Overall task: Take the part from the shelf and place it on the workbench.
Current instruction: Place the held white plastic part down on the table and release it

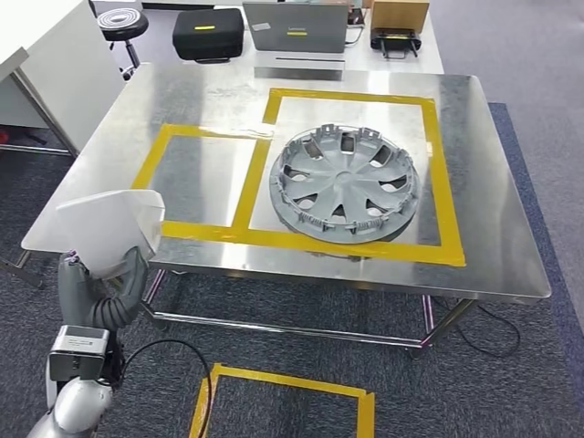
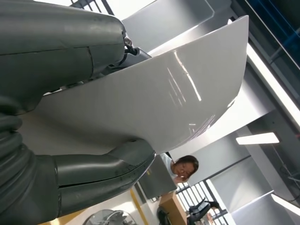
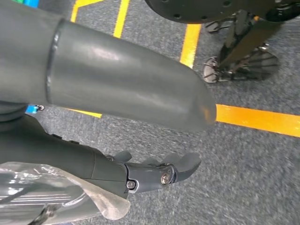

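Grey carpet surrounds the steel desk [image 1: 482, 182], where a hubcap [image 1: 344, 182] lies; left of it, at the edge, the left robot hand [image 1: 103, 292] grips the white part [image 1: 113, 228]. Left wrist: part [image 2: 159, 93] looks light, stiff, slippery; hold its edge. Right wrist: right robot hand [image 3: 141, 173] hangs empty, fingers apart

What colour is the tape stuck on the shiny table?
Yellow. The tape marks two boxes on the metal workbench; the head view shows it best.
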Robot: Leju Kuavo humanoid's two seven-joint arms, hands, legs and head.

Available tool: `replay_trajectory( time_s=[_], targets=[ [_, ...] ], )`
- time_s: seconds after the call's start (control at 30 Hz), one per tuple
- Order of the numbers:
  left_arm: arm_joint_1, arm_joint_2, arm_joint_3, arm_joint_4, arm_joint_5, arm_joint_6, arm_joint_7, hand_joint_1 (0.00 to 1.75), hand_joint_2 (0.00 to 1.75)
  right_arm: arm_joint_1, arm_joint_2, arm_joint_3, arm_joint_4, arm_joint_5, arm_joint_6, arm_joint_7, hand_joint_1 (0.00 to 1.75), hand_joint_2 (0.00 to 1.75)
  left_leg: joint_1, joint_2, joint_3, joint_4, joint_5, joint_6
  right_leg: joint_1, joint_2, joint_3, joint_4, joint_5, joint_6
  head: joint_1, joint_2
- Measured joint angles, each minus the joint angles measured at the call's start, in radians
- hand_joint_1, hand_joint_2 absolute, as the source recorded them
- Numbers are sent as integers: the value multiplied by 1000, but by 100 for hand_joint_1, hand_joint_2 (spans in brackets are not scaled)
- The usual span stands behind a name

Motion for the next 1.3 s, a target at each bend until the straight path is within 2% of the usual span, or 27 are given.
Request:
replay_trajectory(
  time_s=[0.03, 0.07, 0.1, 0.2, 0.27, 0.33, 0.4, 0.43, 0.47, 0.5, 0.53, 0.57, 0.6, 0.7, 0.77, 0.83, 0.87, 0.93, 0.97, 1.0, 1.03, 1.1, 1.13, 1.17, 1.2, 1.27, 1.3],
  targets=[
    [0, 0, 0, 0, 0, 0, 0, 175, 175, 0, 0, 0, 0, 0, 0, 0, 0, 0, 1, 1, 17, -64, 51, 1, 0, 0, 9, -1, -9, 4, 0, 0],
    [0, 0, 0, 0, 0, 0, 0, 175, 175, 0, 0, -1, 0, 0, 0, 0, 0, 0, 0, 3, 31, -117, 81, 2, 0, 0, 18, -2, -18, 9, 1, 0],
    [0, 0, 0, 0, 0, 0, 0, 175, 175, -1, 0, -1, 0, 0, 0, 0, 0, 0, -3, 5, 40, -155, 98, 7, 0, 0, 23, -3, -24, 16, 1, 0],
    [2, 1, 0, 0, 0, 0, 0, 175, 175, -1, 0, -1, 0, 0, 0, 0, 0, 0, -12, 5, 49, -186, 100, 31, -1, -3, 35, -1, -28, 39, 2, 0],
    [2, 0, 0, 0, 0, 0, 0, 175, 175, -2, 0, 0, 0, 0, 0, 0, 0, 0, -11, 4, 70, -195, 98, 47, -3, -3, 29, 27, -40, 47, 5, 0],
    [0, 0, 0, -1, -1, 0, 0, 175, 175, -4, 0, 1, 0, -1, 0, 0, 0, 0, -12, 4, 87, -201, 90, 59, -3, -2, -26, 121, -87, 50, 14, 0],
    [-1, 0, 0, -1, -1, 0, 0, 175, 175, -5, 0, 2, 0, -1, 0, 0, 0, 0, -17, 3, 95, -200, 80, 66, -3, -2, -113, 244, -133, 53, 19, 0],
    [0, -1, 0, -1, -1, 0, 0, 175, 175, -4, 0, 2, 0, -1, 0, 0, 0, 0, -19, 2, 102, -200, 73, 67, -2, -2, -146, 276, -133, 53, 20, 0],
    [1, -1, 0, -1, -1, 0, 0, 175, 175, -3, 0, 2, 0, -1, 0, 0, 0, 0, -21, 1, 111, -200, 65, 67, -1, -2, -163, 272, -112, 51, 21, 0],
    [1, -1, 0, -1, -1, 0, 0, 175, 175, -2, 0, 2, 0, -1, 0, 0, 0, 0, -23, 1, 124, -200, 55, 67, 0, -2, -162, 233, -70, 47, 21, 0],
    [1, -1, 0, -1, -1, 0, 0, 175, 175, -2, 0, 2, 0, -1, 0, 0, 0, 0, -24, 0, 137, -201, 45, 66, 3, -2, -148, 170, -17, 42, 21, 0],
    [1, -1, 0, -1, -1, 0, 0, 175, 175, -2, 0, 2, 0, -1, 0, 0, 0, 0, -24, 1, 148, -202, 35, 65, 6, -2, -132, 117, 24, 35, 21, 0],
    [1, -1, 0, 0, -1, 0, 0, 175, 175, -2, 0, 2, 0, -1, 0, 0, 0, 0, -24, 1, 157, -202, 29, 63, 9, -3, -122, 78, 45, 30, 19, 0],
    [1, -1, 0, 0, 0, -1, 0, 175, 175, 0, 0, 1, 0, 0, -1, 0, 0, 0, -23, 0, 164, -201, 19, 49, 17, -3, -112, 40, 38, 17, 13, 0],
    [2, 0, 0, 0, 0, -1, 0, 175, 175, 2, 0, 1, 0, 0, -1, 1, 0, 0, -22, 0, 172, -193, 15, 40, 14, 0, -91, 25, 43, 6, 11, 0],
    [-1, 0, 0, 0, -1, 0, 0, 175, 175, 1, 0, 0, 0, 0, -1, 0, 0, 0, -20, 0, 162, -149, -7, 30, 8, 2, -63, 12, 37, -2, 9, 0],
    [-2, 0, 0, 0, -1, 0, 0, 175, 175, 0, 0, -1, 0, 0, -1, 0, 0, 0, -17, 0, 139, -104, -30, 25, 7, 2, -52, 8, 33, -6, 8, 0],
    [-3, 0, 0, 0, -1, 0, 0, 175, 175, -2, 0, 0, 0, 0, 0, 0, 0, 0, -8, 1, 70, 8, -79, 13, 6, 8, -40, 7, 24, -7, 8, 0],
    [-2, 0, 0, 0, 0, 0, 0, 175, 175, -2, 0, 0, 0, 0, 0, 0, 0, 0, -3, 1, 39, 45, -86, 7, 5, 13, -34, 7, 18, -5, 7, 0],
    [-1, 0, 0, 0, 0, 0, 0, 175, 175, -2, 0, 1, 0, 0, 0, 0, 0, 0, 1, 1, 21, 53, -72, 1, 4, 19, -27, 7, 12, -3, 7, 0],
    [-1, 1, 0, 0, -1, 0, 0, 175, 175, -2, 0, 1, 1, 0, 0, 0, 0, 0, 6, 0, 19, 27, -36, -4, 1, 27, -17, 8, 5, 1, 7, 0],
    [-1, 1, 0, 1, -1, 0, 0, 175, 175, -1, 0, 0, 1, 0, 0, 0, 0, 0, 16, -18, 47, -79, 58, -16, -5, 44, 0, 7, -10, 14, 7, 0],
    [0, 1, 0, 2, 0, 0, 0, 175, 175, -3, 0, -1, 0, 0, 0, 0, 0, 0, 18, -33, 57, -126, 79, -18, -8, 53, 4, 8, -15, 22, 5, 0],
    [1, 1, 0, 3, 0, 0, 0, 175, 175, -4, 0, -1, 0, 0, 0, 0, 0, 0, 18, -47, 61, -152, 89, -15, -10, 61, 1, 10, -18, 30, 4, 0],
    [3, 1, 0, 4, 0, -1, 1, 175, 175, -6, 0, -2, 0, 0, 0, 1, 0, 0, 16, -56, 60, -157, 82, -8, -12, 69, -5, 12, -19, 37, 3, 0],
    [5, 1, 0, 3, 0, -1, 1, 175, 175, -6, 0, -1, 1, 0, 0, 1, 0, 0, 13, -45, 59, -166, 83, 9, -16, 79, -15, 15, -23, 49, 3, 0],
    [4, 1, 0, 3, 0, -1, 1, 175, 175, -4, 0, -1, 1, 0, 0, 1, 0, 0, 11, -35, 63, -171, 82, 16, -17, 69, -21, 22, -30, 53, 5, 0]
  ],
)
